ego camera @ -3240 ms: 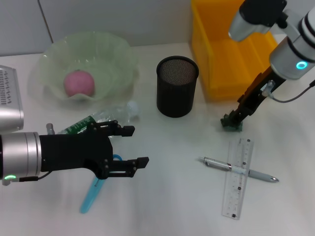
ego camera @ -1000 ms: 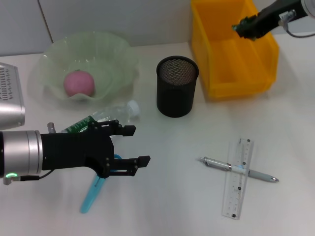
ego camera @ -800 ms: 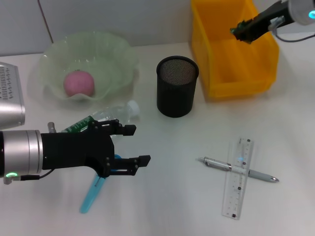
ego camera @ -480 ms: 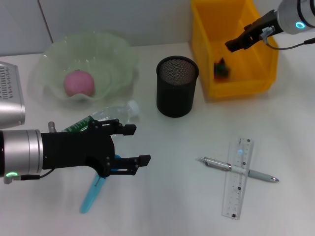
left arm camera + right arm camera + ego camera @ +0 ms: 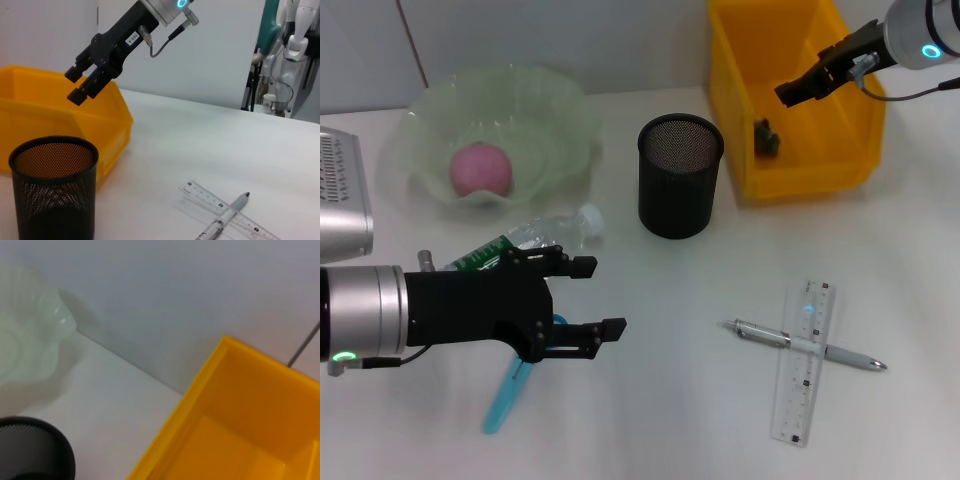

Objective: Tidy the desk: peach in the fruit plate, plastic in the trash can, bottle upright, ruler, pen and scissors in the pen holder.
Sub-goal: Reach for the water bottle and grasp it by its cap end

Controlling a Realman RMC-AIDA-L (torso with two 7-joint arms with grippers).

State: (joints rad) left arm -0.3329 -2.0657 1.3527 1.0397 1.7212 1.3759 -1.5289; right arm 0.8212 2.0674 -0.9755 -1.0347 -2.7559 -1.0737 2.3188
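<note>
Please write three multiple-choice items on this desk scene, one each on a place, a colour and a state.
1. Where is the pink peach?
A. in the pale green wavy fruit plate
B. in the black mesh pen holder
C. on the desk

2. What colour is the bin holding the small dark plastic scrap?
A. blue
B. yellow
C. white

3. How does the clear plastic bottle stand?
A. upright
B. inverted
C. lying down

Answers: 1 A, the peach sits in the plate; 2 B, the bin walls are yellow; 3 C, the bottle lies flat beside the left pincer.
</note>
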